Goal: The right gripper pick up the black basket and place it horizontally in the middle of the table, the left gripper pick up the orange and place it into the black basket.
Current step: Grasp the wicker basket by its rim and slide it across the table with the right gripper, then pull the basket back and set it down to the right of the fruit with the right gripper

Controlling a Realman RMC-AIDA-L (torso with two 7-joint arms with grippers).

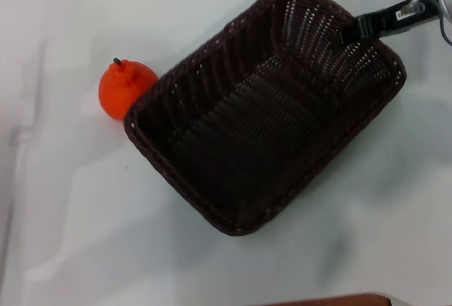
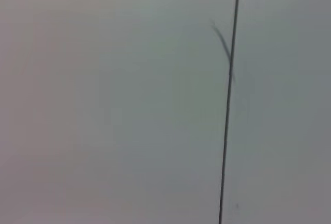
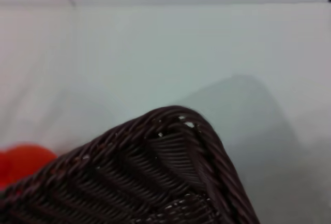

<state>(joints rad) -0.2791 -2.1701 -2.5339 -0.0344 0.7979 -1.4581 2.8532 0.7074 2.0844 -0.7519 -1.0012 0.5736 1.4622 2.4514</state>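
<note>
The black basket (image 1: 263, 124) lies diagonally across the white table (image 1: 78, 214), empty, with one corner toward the front. My right gripper (image 1: 344, 35) reaches in from the upper right and is shut on the basket's far right rim. The right wrist view shows a basket corner (image 3: 173, 162) close up, with its shadow on the table behind. The orange (image 1: 126, 88) stands upright against the basket's left corner, stem up; it also shows as a blur in the right wrist view (image 3: 20, 164). My left gripper is out of view; its wrist view shows only a plain pale surface.
A thin dark line (image 2: 227, 105) crosses the left wrist view. A brown edge (image 1: 332, 299) shows at the table's front. Bare tabletop lies left of and in front of the basket.
</note>
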